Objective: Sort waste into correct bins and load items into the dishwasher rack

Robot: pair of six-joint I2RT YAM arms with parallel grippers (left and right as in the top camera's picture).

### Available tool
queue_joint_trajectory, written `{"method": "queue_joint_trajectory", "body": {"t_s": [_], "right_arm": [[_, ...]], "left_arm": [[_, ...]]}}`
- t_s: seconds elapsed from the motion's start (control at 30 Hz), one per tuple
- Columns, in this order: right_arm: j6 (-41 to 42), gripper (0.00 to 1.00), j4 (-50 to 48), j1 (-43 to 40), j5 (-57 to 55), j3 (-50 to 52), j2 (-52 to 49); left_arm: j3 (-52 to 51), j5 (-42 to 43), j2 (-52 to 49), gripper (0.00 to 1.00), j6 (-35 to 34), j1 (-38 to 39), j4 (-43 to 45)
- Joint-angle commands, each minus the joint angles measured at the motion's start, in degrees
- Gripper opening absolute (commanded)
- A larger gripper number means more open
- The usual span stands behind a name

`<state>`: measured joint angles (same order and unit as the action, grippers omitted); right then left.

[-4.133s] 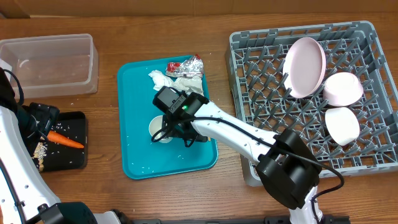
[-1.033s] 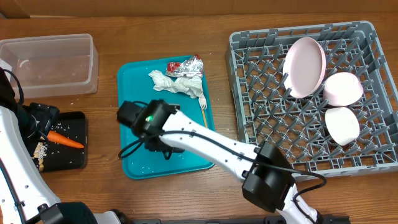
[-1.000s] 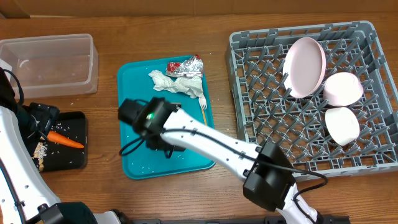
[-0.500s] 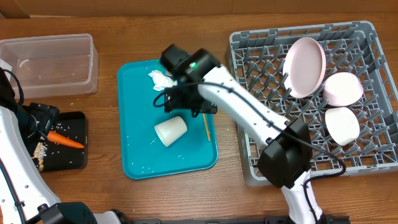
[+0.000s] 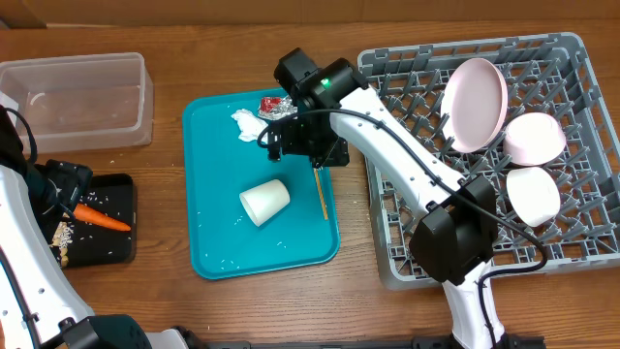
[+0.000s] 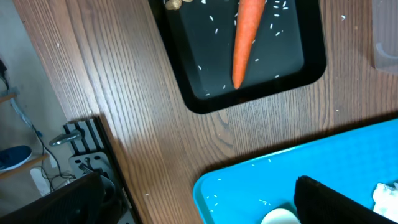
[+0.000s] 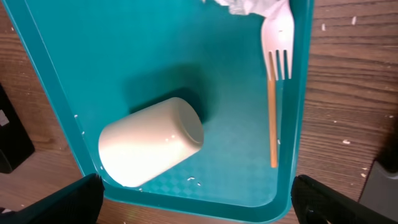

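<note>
Small white cup (image 5: 264, 203) released, now tipped on its side mid teal plastic tray (image 5: 208, 247) | right gripper (image 5: 305, 145) spread, empty, moved far toward crumpled white napkin (image 5: 247, 124) | left gripper (image 5: 63, 186) spread | cup's racking in grey plastic grid rack (image 5: 567, 47) judged pending

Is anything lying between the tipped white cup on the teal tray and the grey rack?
Only the thin tan stick lies between the small white cup and the large grey plastic dishwasher rack, on the teal tray. A lift should clear it.

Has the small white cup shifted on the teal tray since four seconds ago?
Yes. The small white cup has tipped from upright onto its side, staying near the middle of the teal tray.
</note>
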<state>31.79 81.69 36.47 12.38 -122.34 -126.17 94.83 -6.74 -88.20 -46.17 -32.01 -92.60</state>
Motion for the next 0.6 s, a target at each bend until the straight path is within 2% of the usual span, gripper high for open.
{"method": "queue_joint_trajectory", "body": {"t_s": [0.0,0.2,0.4,0.57], "right_arm": [[-0.55,1.0,0.11,-3.21,0.61,-1.4,1.88],[-0.61,1.0,4.52,-9.35,3.82,-1.44,1.88],[-2.73,1.0,5.53,-11.78,4.02,-1.44,1.88],[-3.39,1.0,4.94,-11.85,4.02,-1.44,1.88]], "left_arm": [[-0.28,-1.14,-0.28,1.0,-0.59,-0.22,1.75],[-0.28,-0.57,-0.28,1.0,-0.57,-0.22,6.27],[-0.28,13.11,-0.28,1.0,1.75,-0.17,-0.79],[-1.51,18.88,-0.28,1.0,14.45,3.04,1.29]]}}
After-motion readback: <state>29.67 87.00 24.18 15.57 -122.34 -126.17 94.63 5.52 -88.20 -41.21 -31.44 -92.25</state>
